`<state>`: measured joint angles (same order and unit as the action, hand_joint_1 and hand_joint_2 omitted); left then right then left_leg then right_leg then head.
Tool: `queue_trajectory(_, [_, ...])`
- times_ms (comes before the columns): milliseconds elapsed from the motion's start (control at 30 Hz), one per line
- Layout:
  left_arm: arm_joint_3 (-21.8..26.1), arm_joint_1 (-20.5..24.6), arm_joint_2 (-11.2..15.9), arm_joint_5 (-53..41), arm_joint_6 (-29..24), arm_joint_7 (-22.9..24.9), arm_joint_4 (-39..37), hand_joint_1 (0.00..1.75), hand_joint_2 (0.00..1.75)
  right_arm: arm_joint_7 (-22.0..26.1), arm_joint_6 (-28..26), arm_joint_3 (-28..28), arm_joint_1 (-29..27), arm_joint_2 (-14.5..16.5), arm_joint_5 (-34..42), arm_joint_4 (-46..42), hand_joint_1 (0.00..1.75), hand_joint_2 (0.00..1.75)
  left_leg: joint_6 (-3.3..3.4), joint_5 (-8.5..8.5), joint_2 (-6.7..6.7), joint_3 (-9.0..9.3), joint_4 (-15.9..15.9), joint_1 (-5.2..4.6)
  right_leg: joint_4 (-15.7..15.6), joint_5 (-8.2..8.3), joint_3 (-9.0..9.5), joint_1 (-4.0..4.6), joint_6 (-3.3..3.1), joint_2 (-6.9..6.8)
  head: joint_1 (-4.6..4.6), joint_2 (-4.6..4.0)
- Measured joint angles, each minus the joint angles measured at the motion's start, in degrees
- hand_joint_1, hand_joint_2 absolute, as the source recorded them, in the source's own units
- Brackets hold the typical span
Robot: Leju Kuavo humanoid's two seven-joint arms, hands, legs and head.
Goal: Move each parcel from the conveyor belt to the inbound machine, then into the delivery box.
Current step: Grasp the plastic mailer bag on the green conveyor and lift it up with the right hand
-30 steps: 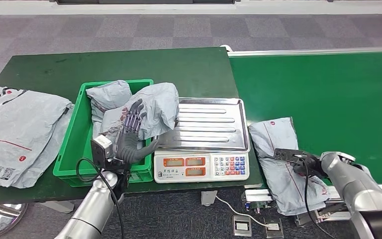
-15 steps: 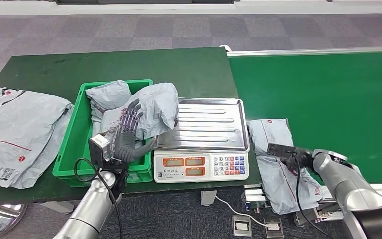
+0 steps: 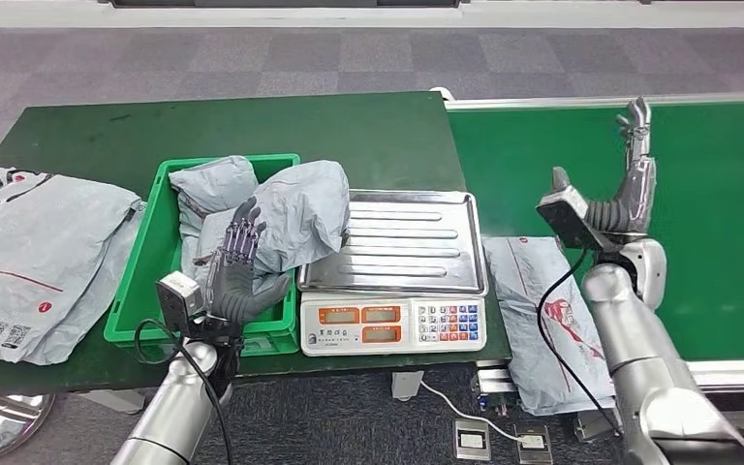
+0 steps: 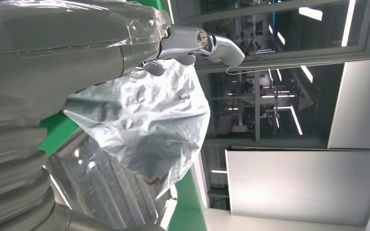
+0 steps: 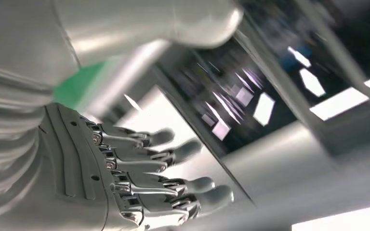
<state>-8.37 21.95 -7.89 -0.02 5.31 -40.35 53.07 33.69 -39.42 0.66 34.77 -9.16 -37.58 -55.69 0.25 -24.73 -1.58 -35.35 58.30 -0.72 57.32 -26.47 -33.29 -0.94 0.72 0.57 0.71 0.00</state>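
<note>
At least five grey parcels (image 3: pixel 299 213), one scale (image 3: pixel 394 268), one crate (image 3: pixel 140 281); both robot hands (image 3: pixel 235 271) (image 3: pixel 635 160) spread, empty.

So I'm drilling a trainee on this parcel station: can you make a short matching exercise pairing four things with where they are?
Things:
1. right hand
2. left hand
3. weighing scale
4. parcel with a red mark

Places:
A. between green crate and conveyor belt
B. lying at the belt's near edge
C. raised over the belt, holding nothing
D. against a grey parcel at the crate

Pairs: 1-C, 2-D, 3-A, 4-B
</note>
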Motion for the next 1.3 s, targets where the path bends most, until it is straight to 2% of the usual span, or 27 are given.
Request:
queue_trajectory(100, [0.0,0.38,-0.17,0.02,0.14,0.0,-0.41,0.0,1.75,3.3,-0.38,-4.36,-2.47,2.99,-1.54,-5.51,0.0,1.75,-0.01,0.0,0.01,0.01,-0.01,0.0,0.0,0.0,0.0,0.0,0.0,0.02,0.01,0.0])
queue_trajectory(167, [0.0,0.45,-0.25,0.02,-0.07,0.0,-0.58,0.0,1.75,0.88,2.15,-6.34,-2.8,4.3,-3.62,-6.87,0.0,1.75,-0.02,0.01,0.04,0.0,-0.02,0.0,0.01,0.01,0.01,0.0,-0.01,0.03,0.0,0.0])
queue_trajectory(200, [0.01,0.46,-0.25,0.02,-0.27,0.0,-0.59,0.0,1.75,-3.27,5.69,-6.84,-2.22,4.62,-5.9,-6.34,0.0,1.75,-0.02,0.01,0.1,0.01,-0.02,0.0,0.01,0.02,0.01,0.0,-0.02,0.08,-0.01,0.0])
queue_trajectory(233, [0.01,0.46,-0.25,0.0,-0.43,0.0,-0.56,0.0,1.75,-9.55,11.35,-7.02,-0.97,4.74,-8.81,-4.62,0.0,1.75,-0.03,0.01,0.19,0.02,-0.03,0.0,0.01,0.04,-0.02,-0.01,-0.04,0.17,-0.01,0.0])
queue_trajectory(333, [0.02,0.7,-0.18,-0.32,-0.02,0.0,-0.61,0.0,1.75,-30.17,33.28,-6.45,4.43,4.1,-15.87,4.97,0.0,1.75,0.02,0.08,0.39,0.04,-0.01,-0.01,-0.02,0.19,-0.11,-0.02,-0.03,0.37,0.01,0.0])
queue_trajectory(367, [0.02,0.87,-0.16,-0.48,0.23,0.0,-0.73,0.0,1.75,-33.77,38.47,-6.21,5.63,3.7,-16.9,8.1,0.0,1.75,0.05,0.14,0.33,0.0,0.0,-0.01,-0.03,0.24,-0.11,-0.02,0.0,0.32,0.01,0.0])
queue_trajectory(400, [0.02,1.08,-0.14,-0.63,0.38,0.0,-0.91,0.0,1.75,-35.3,41.31,-5.96,6.37,3.34,-17.44,10.85,0.0,1.75,0.07,0.2,0.21,-0.05,0.01,-0.01,-0.03,0.26,-0.12,-0.02,0.04,0.22,0.0,0.0])
queue_trajectory(500, [0.04,1.72,-0.08,-0.95,0.65,0.0,-1.55,0.0,1.75,-36.48,43.78,-4.93,8.33,2.42,-20.03,17.58,0.0,1.75,0.05,0.29,-0.02,-0.16,0.02,-0.02,-0.01,0.28,-0.16,-0.02,0.07,0.01,0.01,0.0])
queue_trajectory(600, [0.04,2.72,-0.31,-1.13,0.86,0.0,-2.69,0.0,1.75,-39.88,50.32,-2.12,10.02,0.78,-24.53,24.23,0.0,1.75,0.05,0.28,-0.07,-0.17,0.02,0.0,-0.04,0.26,-0.14,-0.01,0.07,-0.02,0.0,0.0])
queue_trajectory(767, [0.04,4.22,-0.49,-1.16,0.83,0.0,-4.74,0.0,1.75,-39.1,55.17,1.44,9.76,-0.96,-26.03,30.98,0.0,1.75,0.03,0.25,0.04,-0.21,0.02,-0.03,-0.05,0.26,-0.22,-0.03,0.07,0.05,-0.01,0.0])
queue_trajectory(1000, [0.04,4.04,-0.59,-1.18,0.73,0.0,-5.43,0.0,1.75,-37.28,58.48,2.98,9.47,-2.87,-25.98,33.4,0.0,1.75,0.03,0.25,0.02,-0.2,0.01,-0.02,-0.05,0.26,-0.21,-0.03,0.07,0.1,0.01,0.0])
queue_trajectory(1300, [0.04,3.92,-0.68,-1.18,0.73,0.0,-5.48,0.0,1.75,-35.93,60.22,3.62,9.31,-3.59,-25.83,34.19,0.0,1.75,0.03,0.26,0.03,-0.19,0.01,-0.02,-0.04,0.27,-0.19,-0.03,0.07,0.11,-0.01,0.0])
